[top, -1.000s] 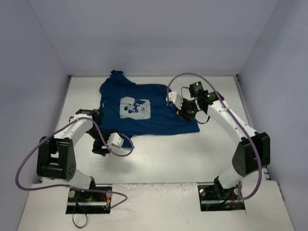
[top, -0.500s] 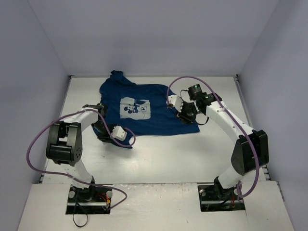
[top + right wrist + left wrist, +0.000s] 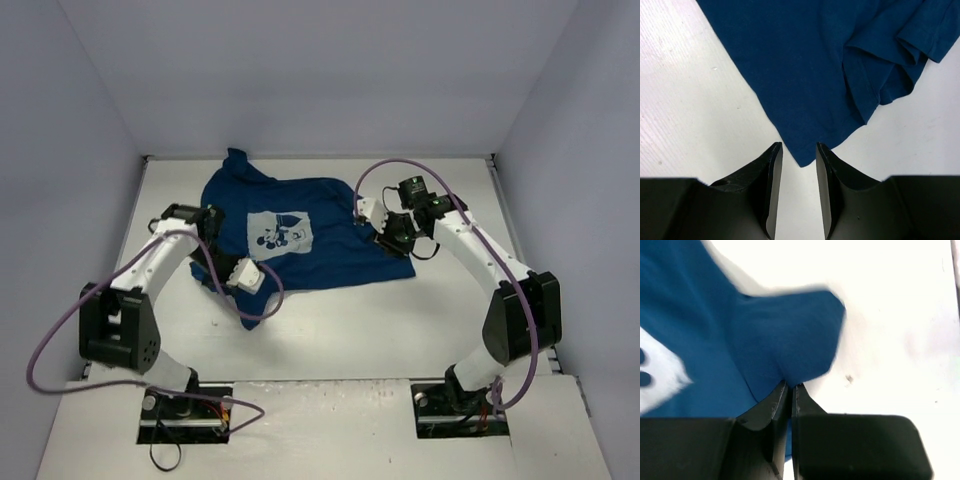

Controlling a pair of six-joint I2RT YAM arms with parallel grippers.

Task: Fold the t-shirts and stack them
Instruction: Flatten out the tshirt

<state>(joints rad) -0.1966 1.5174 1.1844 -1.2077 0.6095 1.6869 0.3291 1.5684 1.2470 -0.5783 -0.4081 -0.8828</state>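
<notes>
navy t-shirt [image 3: 335, 250], pale cartoon print [image 3: 278, 230], white table [image 3: 400, 320]

A white table [image 3: 340, 335] stands enclosed on three sides by plain pale lavender walls [image 3: 320, 80] under soft, even light.

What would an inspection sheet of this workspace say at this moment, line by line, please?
Surface: white table, flat.
Job's things: one navy t-shirt, spread out with its pale print facing up, not yet folded.
Clutter: nothing seen.
End effectors: left end effector shut on the shirt's edge; right end effector open, a shirt corner below its empty jaws.
Cables: purple cables loop off both arms.
Surroundings: plain pale walls on three sides.
</notes>
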